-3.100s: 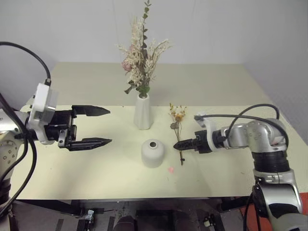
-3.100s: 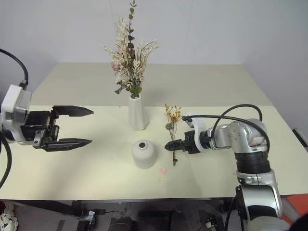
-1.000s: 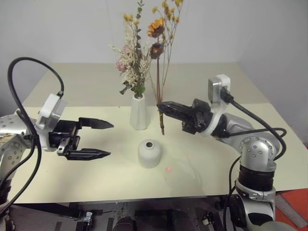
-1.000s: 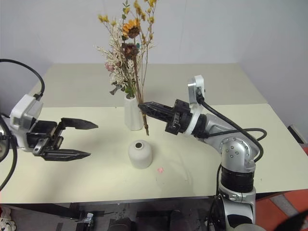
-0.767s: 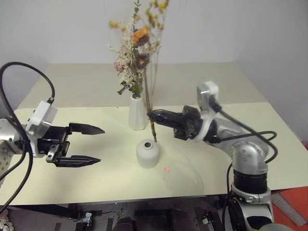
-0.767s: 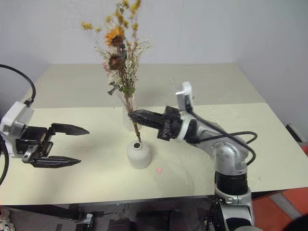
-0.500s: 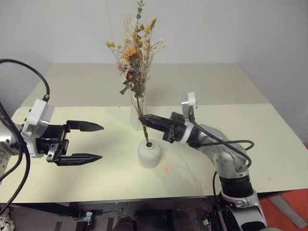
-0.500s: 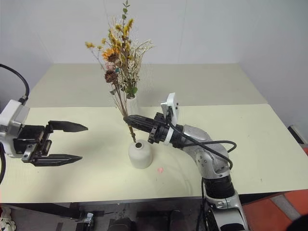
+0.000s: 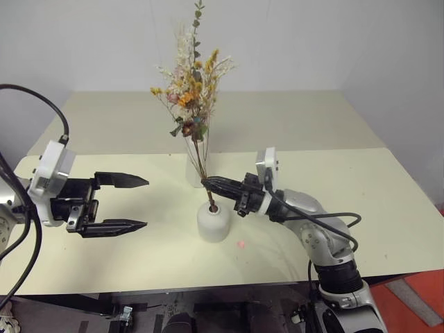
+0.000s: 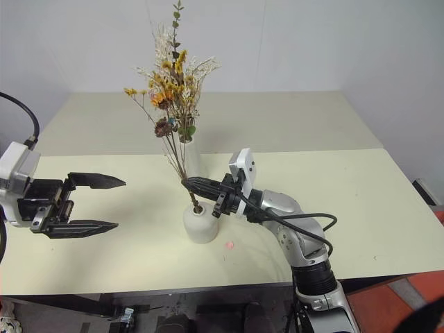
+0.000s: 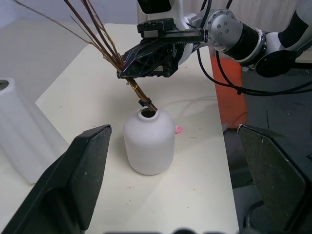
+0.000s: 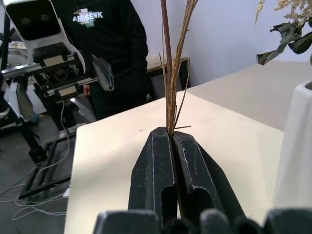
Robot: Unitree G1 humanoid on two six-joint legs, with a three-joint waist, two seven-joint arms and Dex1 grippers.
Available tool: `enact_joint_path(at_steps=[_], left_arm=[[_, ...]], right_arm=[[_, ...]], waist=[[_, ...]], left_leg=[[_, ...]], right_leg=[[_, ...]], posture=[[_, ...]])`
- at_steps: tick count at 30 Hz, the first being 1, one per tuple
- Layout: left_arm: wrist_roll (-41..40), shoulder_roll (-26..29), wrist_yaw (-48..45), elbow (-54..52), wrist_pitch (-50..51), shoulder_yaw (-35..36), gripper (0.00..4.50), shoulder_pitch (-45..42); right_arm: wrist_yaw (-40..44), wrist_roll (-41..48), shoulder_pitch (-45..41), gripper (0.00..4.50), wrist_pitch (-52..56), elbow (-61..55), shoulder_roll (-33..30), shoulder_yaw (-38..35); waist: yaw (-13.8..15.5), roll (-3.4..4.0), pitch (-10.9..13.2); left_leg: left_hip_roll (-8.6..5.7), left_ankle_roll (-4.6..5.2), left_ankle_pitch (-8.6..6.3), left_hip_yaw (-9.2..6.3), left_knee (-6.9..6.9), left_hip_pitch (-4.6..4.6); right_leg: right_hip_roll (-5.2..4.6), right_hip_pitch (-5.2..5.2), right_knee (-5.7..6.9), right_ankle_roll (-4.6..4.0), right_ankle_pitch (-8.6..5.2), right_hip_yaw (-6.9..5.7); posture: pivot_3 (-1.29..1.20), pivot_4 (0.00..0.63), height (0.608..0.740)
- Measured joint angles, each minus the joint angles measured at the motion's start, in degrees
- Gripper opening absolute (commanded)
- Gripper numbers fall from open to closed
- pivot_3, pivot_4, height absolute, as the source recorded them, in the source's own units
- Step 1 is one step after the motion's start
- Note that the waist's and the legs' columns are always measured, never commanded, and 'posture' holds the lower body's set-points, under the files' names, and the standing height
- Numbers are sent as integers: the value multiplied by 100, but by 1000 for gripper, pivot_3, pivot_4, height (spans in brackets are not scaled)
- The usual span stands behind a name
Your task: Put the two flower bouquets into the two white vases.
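The short white vase (image 9: 213, 223) stands on the table's near half, and the tall white vase (image 9: 193, 171) is just behind it. The fuller cream and pink bouquet (image 9: 184, 47) stands in the tall vase. My right gripper (image 9: 208, 182) is shut on the stems of the thin sprig with yellow-orange blooms (image 9: 185, 98), just above the short vase. The stems' lower end sits in that vase's top hole (image 11: 148, 113). The sprig leans back and left in front of the fuller bouquet. My left gripper (image 9: 132, 202) hangs open to the left of the short vase, holding nothing.
A small pink bit (image 9: 242, 243) lies on the cream table (image 9: 388, 208) right of the short vase. A second table (image 9: 291, 118) adjoins behind. In the right wrist view a person in a black shirt (image 12: 114, 44) stands beyond the table.
My right gripper has come up and to the left with the sprig. The stem end has gone from beside the short vase into its hole. My left gripper stayed open in place.
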Motion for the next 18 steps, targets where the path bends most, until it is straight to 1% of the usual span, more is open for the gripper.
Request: enact_joint_path(at_steps=[18], left_arm=[[4, 0, -15, -5, -4, 64, 4500, 35]], right_arm=[[-216, -21, 7, 44, -99, -51, 2, 23]], waist=[[0, 0, 0]], left_leg=[[1, 0, 0, 0, 0, 2]], right_leg=[[1, 1, 1, -1, 0, 0]], posture=[[0, 150, 740]])
